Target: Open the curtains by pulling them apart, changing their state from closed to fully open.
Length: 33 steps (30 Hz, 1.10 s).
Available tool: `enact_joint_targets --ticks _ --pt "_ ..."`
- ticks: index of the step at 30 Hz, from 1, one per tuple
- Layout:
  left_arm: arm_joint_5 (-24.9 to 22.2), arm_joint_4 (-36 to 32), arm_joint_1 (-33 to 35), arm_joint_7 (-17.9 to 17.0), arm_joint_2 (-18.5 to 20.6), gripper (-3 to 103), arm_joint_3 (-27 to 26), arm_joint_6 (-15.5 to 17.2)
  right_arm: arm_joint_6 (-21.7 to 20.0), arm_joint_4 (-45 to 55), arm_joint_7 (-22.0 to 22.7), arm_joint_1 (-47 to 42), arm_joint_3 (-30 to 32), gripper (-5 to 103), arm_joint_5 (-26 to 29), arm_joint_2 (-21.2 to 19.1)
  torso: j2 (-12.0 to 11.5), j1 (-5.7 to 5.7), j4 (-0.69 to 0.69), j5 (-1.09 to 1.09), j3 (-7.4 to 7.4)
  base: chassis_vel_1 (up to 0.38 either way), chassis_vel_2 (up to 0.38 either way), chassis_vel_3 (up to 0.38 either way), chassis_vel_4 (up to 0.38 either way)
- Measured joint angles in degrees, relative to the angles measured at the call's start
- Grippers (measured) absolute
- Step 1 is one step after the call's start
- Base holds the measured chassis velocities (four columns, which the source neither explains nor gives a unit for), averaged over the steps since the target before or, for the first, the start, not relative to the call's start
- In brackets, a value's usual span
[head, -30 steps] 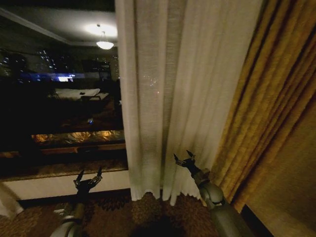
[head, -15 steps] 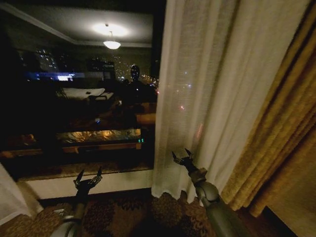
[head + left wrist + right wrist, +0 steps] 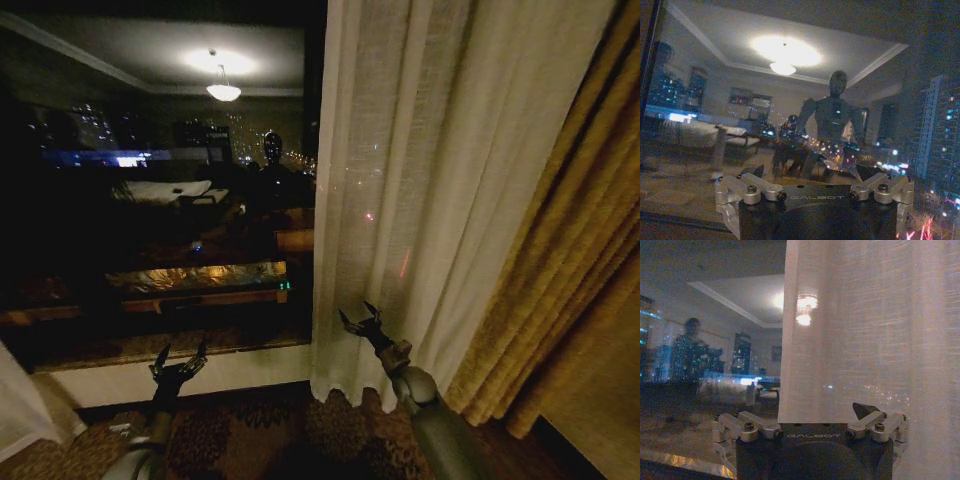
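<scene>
While raised low before the dark window glass, left tool stays spread and empty. Right of it, right tool, released, brushes the sheer curtain, now gathered against golden drape; more glass bared, nearer fully open.

The floor is covered by a dark carpet with a rounded, mottled pattern, running up to a pale baseboard strip beneath the window ledge. At the right end of that strip, the hem of the sheer cream curtain hangs down to the carpet and looks to meet it. Further right, the golden drape reaches the floor too. At the far left edge, another pale fabric panel comes down onto the carpet.
</scene>
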Motion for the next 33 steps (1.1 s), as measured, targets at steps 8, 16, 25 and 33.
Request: enact_joint_targets --ticks 8,16,25,33 --pt "0.0 0.0 -0.01 -0.01 0.0 100 -0.01 0.0 0.41 -2.08 7.05 2.29 -2.08 100 -1.43 1.01 -0.01 0.04 -0.01 0.02 0.02 -0.151 0.175 0.142 -0.168" --pt "0.0 0.0 -0.01 -0.01 0.01 100 0.0 0.0 0.55 -4.95 9.35 5.46 -3.88 100 -4.29 2.18 -0.03 0.02 0.0 0.02 0.01 -0.055 0.041 0.05 -0.032" --pt "0.0 0.0 0.0 -0.01 0.0 100 -0.01 0.0 1.48 -4.0 9.62 5.27 -5.63 100 -3.89 1.41 0.01 0.0 0.01 0.02 0.0 0.021 -0.012 -0.02 0.013" --pt "0.0 0.0 -0.01 -0.01 0.01 100 0.0 0.0 1.48 0.56 8.96 1.88 -5.84 100 -2.59 -1.08 -0.01 0.0 0.0 0.03 0.0 0.0 0.0 0.0 0.0"
